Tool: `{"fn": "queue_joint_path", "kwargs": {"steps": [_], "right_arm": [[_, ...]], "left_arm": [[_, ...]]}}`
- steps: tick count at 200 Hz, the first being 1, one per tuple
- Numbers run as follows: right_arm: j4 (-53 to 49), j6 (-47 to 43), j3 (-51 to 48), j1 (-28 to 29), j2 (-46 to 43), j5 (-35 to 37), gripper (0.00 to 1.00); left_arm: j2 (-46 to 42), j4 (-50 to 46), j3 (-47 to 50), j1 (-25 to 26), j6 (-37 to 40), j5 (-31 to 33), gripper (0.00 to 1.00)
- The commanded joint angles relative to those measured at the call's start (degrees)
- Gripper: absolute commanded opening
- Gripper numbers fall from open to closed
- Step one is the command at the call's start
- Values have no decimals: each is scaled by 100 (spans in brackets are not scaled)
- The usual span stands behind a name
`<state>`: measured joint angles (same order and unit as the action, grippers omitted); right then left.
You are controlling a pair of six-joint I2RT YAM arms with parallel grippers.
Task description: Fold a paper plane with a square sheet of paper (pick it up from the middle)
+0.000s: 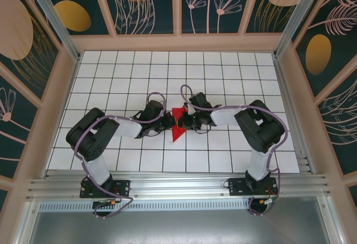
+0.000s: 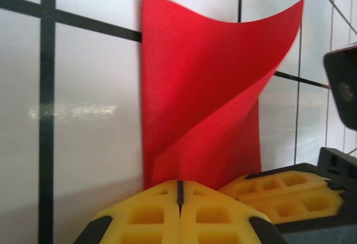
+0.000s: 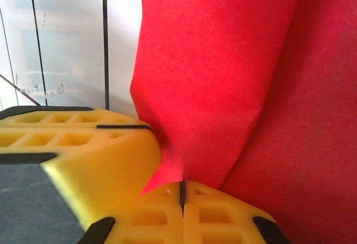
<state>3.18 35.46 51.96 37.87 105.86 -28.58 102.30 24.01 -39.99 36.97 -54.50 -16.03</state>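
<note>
White tiled table (image 1: 111, 88), centre: red paper sheet (image 1: 177, 122) (curled, partly folded). Left gripper (image 2: 180, 191) pressed together, pinching the sheet; right gripper (image 3: 182, 191) likewise, from the opposite side.

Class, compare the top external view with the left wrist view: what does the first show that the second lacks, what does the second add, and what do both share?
Top external: the whole left arm and right arm meeting over the table, inside patterned walls. Left wrist: the yellow left fingers shut on the curling square sheet of paper, the right fingers alongside. Both: that paper and the table.
</note>
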Motion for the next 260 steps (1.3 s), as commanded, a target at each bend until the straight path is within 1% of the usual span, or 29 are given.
{"fn": "queue_joint_path", "kwargs": {"steps": [1,27,65,128,193,237,260], "right_arm": [[171,-162,-158,10,-263,-115,3],[465,-145,-347,18,-524,-412,5],[616,-58,-559,109,-707,-507,6],[418,4,-429,324,-261,-246,5],[424,-65,-576,335,-26,-136,4],[548,-94,-636,452,-511,-331,5],[648,-16,-759,552,-565,-368,5]], "left_arm": [[114,-81,-28,-23,120,55,5],[123,-72,30,-23,108,83,4],[108,-32,87,-22,82,100,4],[98,24,148,-24,27,98,5],[80,60,179,-18,-18,152,5],[88,77,220,-23,-44,162,5],[93,97,223,-21,-61,155,5]]}}
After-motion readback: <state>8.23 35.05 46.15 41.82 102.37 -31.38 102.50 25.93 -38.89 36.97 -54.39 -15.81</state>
